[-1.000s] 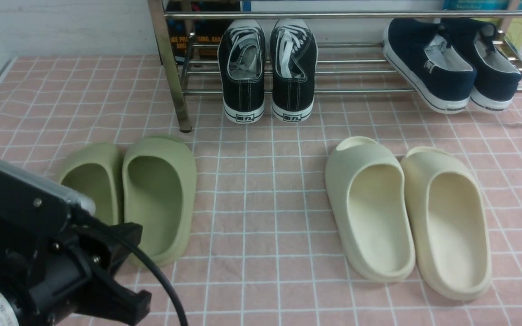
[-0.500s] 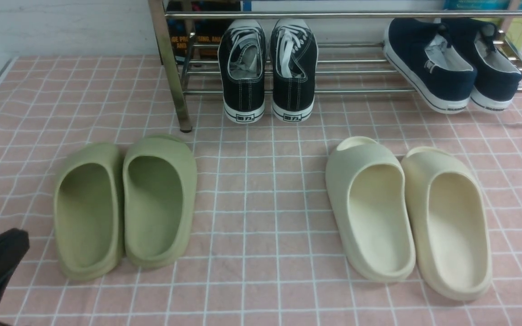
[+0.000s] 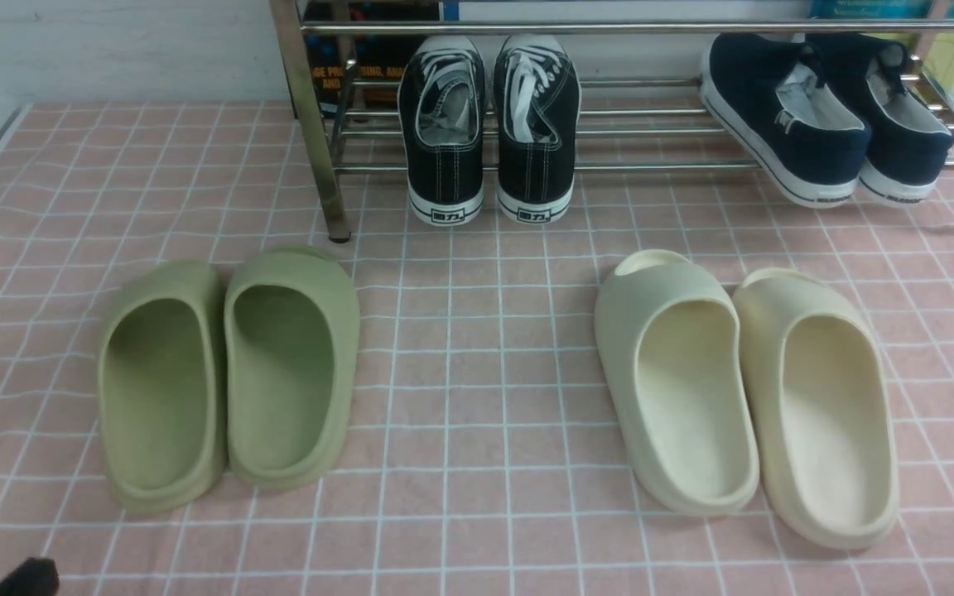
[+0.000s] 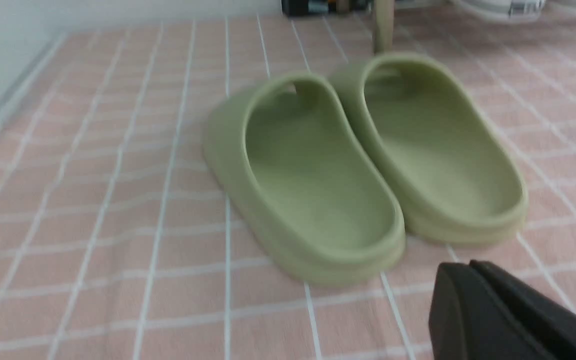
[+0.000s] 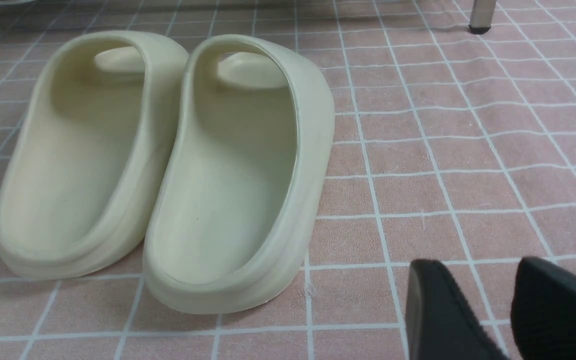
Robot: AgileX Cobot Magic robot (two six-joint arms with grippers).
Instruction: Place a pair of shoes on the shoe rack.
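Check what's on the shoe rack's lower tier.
Black sneakers left, navy slip-ons right, across the shoe rack's rails. The shoes hide rail stretches beneath them; their soles' undersides can't be seen.

Soft, even light; left wrist view blurry, faint glints on chrome rails (image 3: 651, 28).

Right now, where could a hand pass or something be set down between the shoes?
Bare floor lies between the green slides and cream slides. The rack shows a gap between the black sneakers and navy shoes. It is crowded within each pair, especially where slides touch.
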